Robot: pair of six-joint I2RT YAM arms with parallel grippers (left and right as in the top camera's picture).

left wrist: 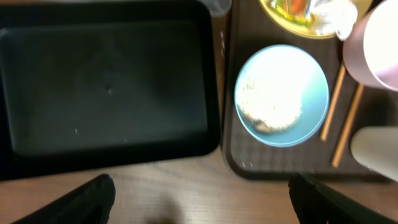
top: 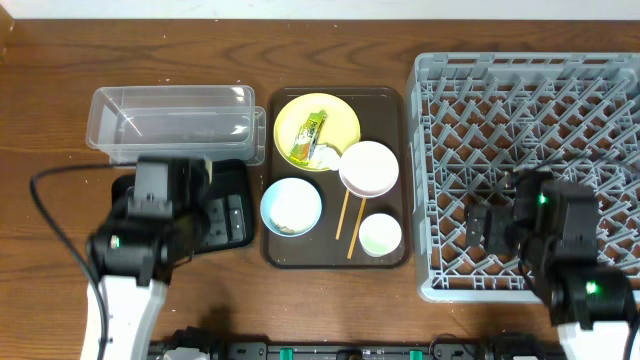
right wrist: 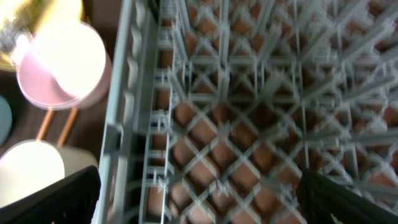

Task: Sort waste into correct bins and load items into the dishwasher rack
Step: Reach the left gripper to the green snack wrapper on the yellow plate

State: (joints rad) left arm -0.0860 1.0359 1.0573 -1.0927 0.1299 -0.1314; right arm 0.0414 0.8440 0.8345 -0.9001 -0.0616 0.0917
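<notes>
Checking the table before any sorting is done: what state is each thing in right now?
Clear tub: empty.
Black tray: empty.
Yellow plate: holds snack wrapper and tissue.
Light blue bowl: upright, rice scraps inside.
White bowl: upright, empty.
Small cup: upright, empty.
Chopsticks: lying flat on brown tray.
Dishwasher rack: no dishes loaded.
Left gripper: open, holding nothing.
Right gripper: open, holding nothing.

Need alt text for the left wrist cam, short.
A light blue bowl with whitish rice scraps sits on a brown serving tray, two wooden chopsticks just right of it. A shallow black tray lies to its left on the wooden table. The left tool is open, its fingers at the bottom corners.
</notes>
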